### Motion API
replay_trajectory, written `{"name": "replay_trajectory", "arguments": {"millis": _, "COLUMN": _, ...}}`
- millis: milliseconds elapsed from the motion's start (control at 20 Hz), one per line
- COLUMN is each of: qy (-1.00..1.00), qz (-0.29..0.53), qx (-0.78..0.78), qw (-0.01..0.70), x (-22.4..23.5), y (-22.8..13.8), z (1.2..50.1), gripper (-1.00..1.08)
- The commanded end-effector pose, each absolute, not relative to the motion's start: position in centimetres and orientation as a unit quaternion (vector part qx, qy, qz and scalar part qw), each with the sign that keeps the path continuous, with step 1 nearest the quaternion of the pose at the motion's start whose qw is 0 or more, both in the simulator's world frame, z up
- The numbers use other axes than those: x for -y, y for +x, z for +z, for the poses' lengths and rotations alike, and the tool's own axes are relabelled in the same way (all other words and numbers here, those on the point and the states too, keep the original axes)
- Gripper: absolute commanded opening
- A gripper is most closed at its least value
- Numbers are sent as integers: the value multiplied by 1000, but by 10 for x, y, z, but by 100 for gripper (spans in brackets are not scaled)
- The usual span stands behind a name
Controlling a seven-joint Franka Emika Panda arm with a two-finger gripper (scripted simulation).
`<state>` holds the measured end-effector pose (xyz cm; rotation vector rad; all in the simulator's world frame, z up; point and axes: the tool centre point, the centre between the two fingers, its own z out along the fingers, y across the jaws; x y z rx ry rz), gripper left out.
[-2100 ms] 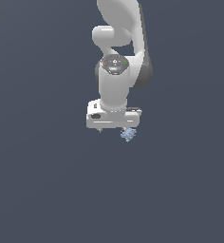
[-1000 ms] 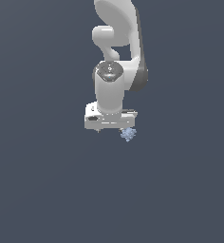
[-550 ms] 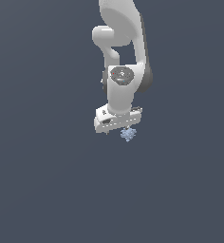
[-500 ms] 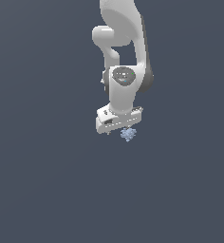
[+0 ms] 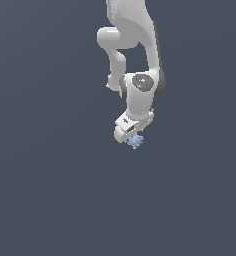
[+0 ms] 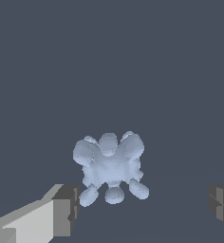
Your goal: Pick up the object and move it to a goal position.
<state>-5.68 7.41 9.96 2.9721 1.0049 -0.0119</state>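
Hovering just above the clump point(image 5: 135, 142), slightly below the middle of the exterior view, I hold my fingers point(image 6: 69, 209) spread wide. In the wrist view the pale blue, knobbly clump point(image 6: 109, 167) sits between the two pads, touching neither. My arm point(image 5: 135, 45) reaches down from the frame's top, wrist tilted.

1. The arm point(image 5: 135, 40) is cut off by the exterior view's top edge.
2. The gripper point(image 5: 131, 137) fingers are too small there to distinguish.
3. In the wrist view, both fingers point(image 6: 61, 211) are cut off by the frame's edges.
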Motion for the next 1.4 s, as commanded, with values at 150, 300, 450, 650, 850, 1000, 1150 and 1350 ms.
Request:
{"name": "replay_trajectory", "arguments": {"millis": 150, "qy": 931, "qz": -1, "qx": -365, "qw": 1, "x": -87, "y": -67, "z": 92, "gripper": 100}}
{"name": "replay_trajectory", "arguments": {"millis": 300, "qy": 927, "qz": 0, "qx": -375, "qw": 0, "x": -90, "y": -69, "z": 91, "gripper": 100}}
{"name": "replay_trajectory", "arguments": {"millis": 450, "qy": 927, "qz": 0, "qx": -374, "qw": 0, "x": -90, "y": -69, "z": 91, "gripper": 100}}
{"name": "replay_trajectory", "arguments": {"millis": 650, "qy": 927, "qz": 0, "qx": -374, "qw": 0, "x": -90, "y": -69, "z": 85, "gripper": 100}}
{"name": "replay_trajectory", "arguments": {"millis": 850, "qy": 927, "qz": 0, "qx": -375, "qw": 0, "x": -90, "y": -70, "z": 70, "gripper": 100}}
{"name": "replay_trajectory", "arguments": {"millis": 1000, "qy": 927, "qz": 0, "qx": -376, "qw": 0, "x": -90, "y": -70, "z": 55, "gripper": 100}}
{"name": "replay_trajectory", "arguments": {"millis": 1150, "qy": 926, "qz": 0, "qx": -377, "qw": 0, "x": -90, "y": -70, "z": 45, "gripper": 100}}
{"name": "replay_trajectory", "arguments": {"millis": 1350, "qy": 926, "qz": 0, "qx": -377, "qw": 0, "x": -90, "y": -70, "z": 40, "gripper": 100}}
